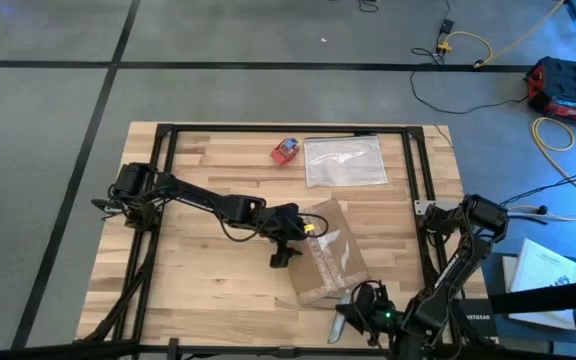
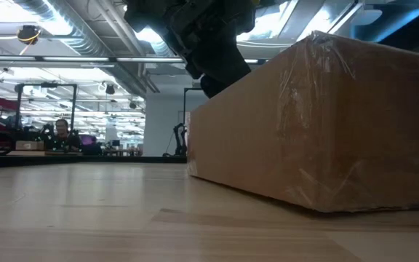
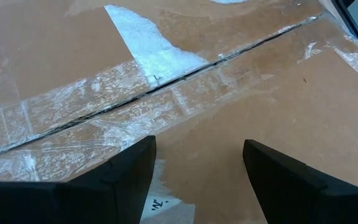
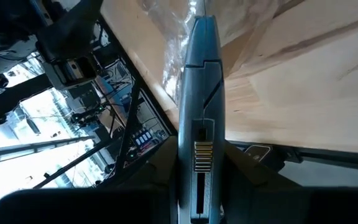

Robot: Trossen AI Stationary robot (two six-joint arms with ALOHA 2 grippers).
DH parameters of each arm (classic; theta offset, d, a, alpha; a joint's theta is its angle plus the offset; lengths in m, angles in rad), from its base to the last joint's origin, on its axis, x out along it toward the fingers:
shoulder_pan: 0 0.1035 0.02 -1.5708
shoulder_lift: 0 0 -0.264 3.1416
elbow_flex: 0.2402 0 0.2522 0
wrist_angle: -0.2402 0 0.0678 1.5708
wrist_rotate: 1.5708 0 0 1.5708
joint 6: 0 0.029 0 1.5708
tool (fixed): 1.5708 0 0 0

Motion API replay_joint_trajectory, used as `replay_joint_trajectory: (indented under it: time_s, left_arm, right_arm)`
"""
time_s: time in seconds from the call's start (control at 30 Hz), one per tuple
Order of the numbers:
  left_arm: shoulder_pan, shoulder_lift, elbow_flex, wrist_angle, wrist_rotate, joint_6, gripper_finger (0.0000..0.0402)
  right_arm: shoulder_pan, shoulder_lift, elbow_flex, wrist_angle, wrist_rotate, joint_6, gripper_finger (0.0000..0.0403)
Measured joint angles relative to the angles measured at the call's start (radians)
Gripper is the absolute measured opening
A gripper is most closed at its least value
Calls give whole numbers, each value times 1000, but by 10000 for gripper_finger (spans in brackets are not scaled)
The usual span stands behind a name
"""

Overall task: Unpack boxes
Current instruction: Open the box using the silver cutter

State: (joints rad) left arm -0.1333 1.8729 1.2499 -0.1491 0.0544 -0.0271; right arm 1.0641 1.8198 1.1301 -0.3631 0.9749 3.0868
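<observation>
The brown cardboard box point(image 1: 328, 255) lies flat on the wooden table, its flaps shut and its taped seam point(image 3: 166, 87) facing up. My left gripper point(image 3: 197, 155) is open, slanting down over the box's top near the left end point(image 1: 298, 238). My right gripper point(image 1: 366, 305), at the table's near edge, is shut on a grey utility knife point(image 4: 199, 93). The knife's tip point(image 4: 204, 22) points at the box's near, tape-covered edge; whether it touches the box I cannot tell. My left gripper has one finger point(image 3: 120, 177) on each side of a patch of the box's top, just short of the seam; whether they touch the cardboard I cannot tell. My right gripper holds the knife by its handle point(image 4: 197, 162), which runs across the fingers and juts out past them toward the box. The fingers themselves are seen on either side of the knife. The knife is clear of the table.
A clear plastic bag point(image 1: 345, 160) and a small red-and-blue object point(image 1: 286, 150) lie at the table's far side. Black frame rails point(image 1: 268, 128) run along the table's far, left and right sides. A person point(image 2: 62, 131) sits far off in the room.
</observation>
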Motion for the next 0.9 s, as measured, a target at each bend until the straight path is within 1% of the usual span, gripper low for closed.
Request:
replay_joint_trajectory:
  time_s: [0.9]
  left_arm:
    - [0, 1, 0, 8, 0, -2, 234]
  right_arm:
    - [-6, 0, 0, -8, 0, -21, 61]
